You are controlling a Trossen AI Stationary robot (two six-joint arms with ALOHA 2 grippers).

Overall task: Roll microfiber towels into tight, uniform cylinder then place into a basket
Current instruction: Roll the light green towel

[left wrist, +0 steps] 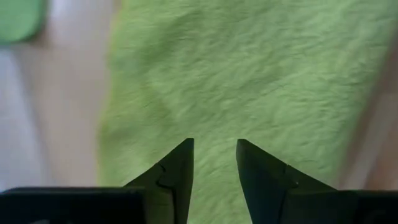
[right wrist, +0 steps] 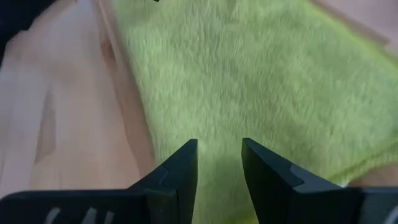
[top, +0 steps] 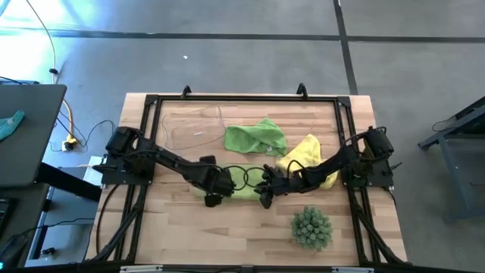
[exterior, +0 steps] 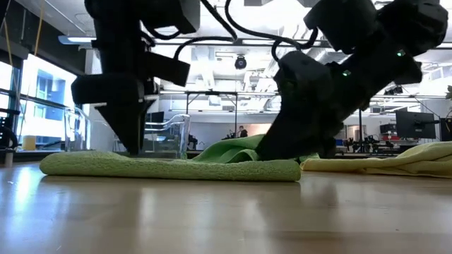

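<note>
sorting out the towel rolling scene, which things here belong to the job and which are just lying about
Part of the job:
- flat lime green towel, with the left gripper and right gripper both open over it
- crumpled lime green towel
- yellow towel
- clear basket

Just lying about:
- spiky green plant
- teal cloth, off the table

left hand (left wrist: 214, 163) parted, right hand (right wrist: 219, 163) parted
</note>
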